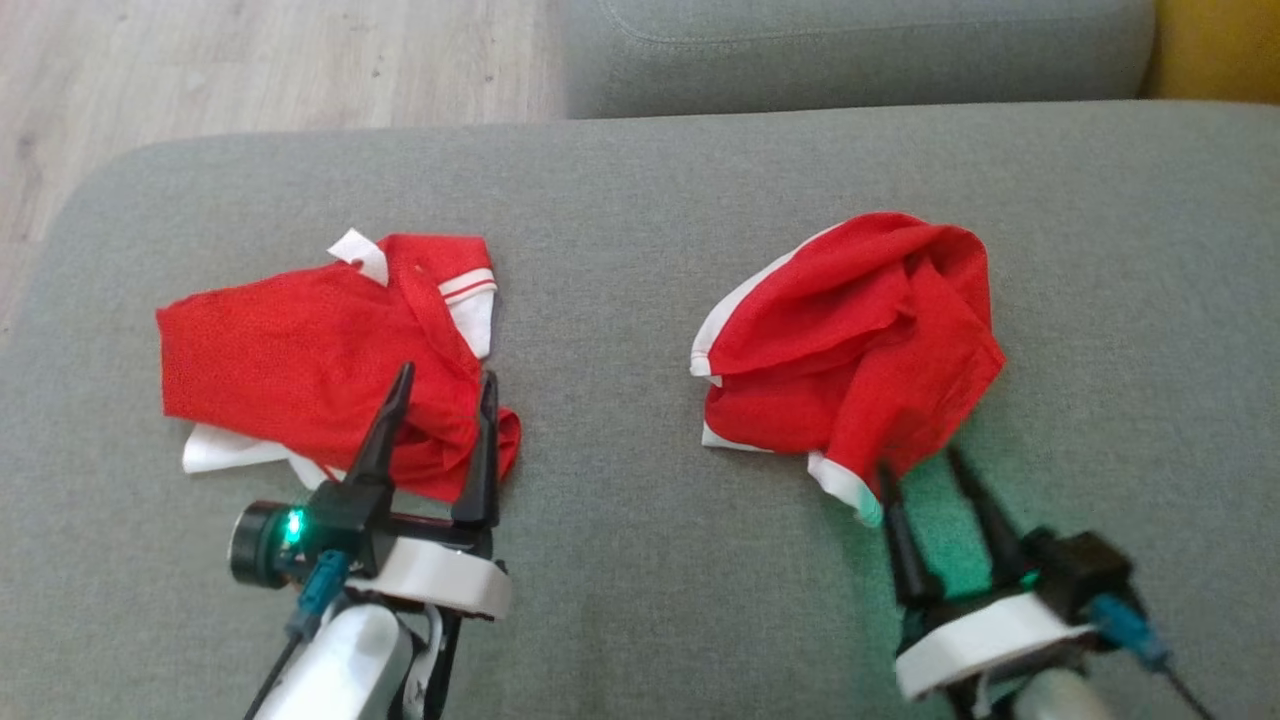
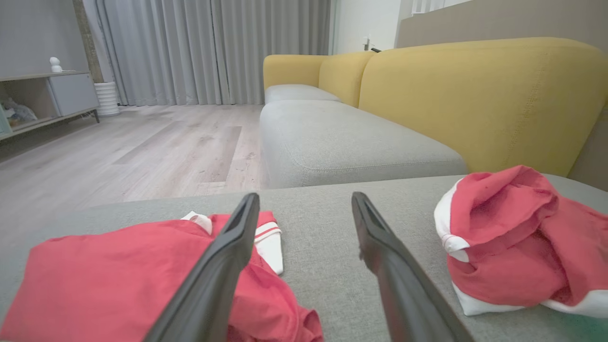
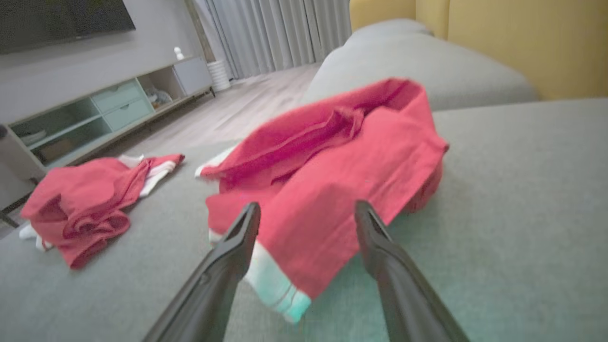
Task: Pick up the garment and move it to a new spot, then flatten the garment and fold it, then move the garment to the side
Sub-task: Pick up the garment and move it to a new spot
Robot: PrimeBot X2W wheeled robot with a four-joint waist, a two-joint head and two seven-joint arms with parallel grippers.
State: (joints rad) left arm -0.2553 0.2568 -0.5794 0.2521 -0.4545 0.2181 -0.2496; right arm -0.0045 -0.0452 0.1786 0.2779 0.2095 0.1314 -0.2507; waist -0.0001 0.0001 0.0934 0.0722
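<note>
Two crumpled red garments with white trim lie on the grey cushion (image 1: 620, 190). The left garment (image 1: 290, 350) (image 2: 109, 270) (image 3: 80, 199) is spread fairly flat. My left gripper (image 1: 447, 373) (image 2: 305, 195) hovers open over its right edge with nothing between the fingers. The right garment (image 1: 860, 330) (image 2: 513, 237) (image 3: 332, 166) is bunched in a heap. Just in front of its near white-cuffed corner, my right gripper (image 1: 918, 462) (image 3: 308, 204) stands open, the fingers on either side of that corner and apart from the cloth.
A second grey cushion (image 1: 860, 50) lies beyond, with a yellow backrest (image 2: 475, 95) along the right. Wooden floor (image 1: 250, 60) begins past the cushion's far-left edge. A low TV cabinet (image 3: 95, 109) stands against the wall. Bare cushion separates the garments.
</note>
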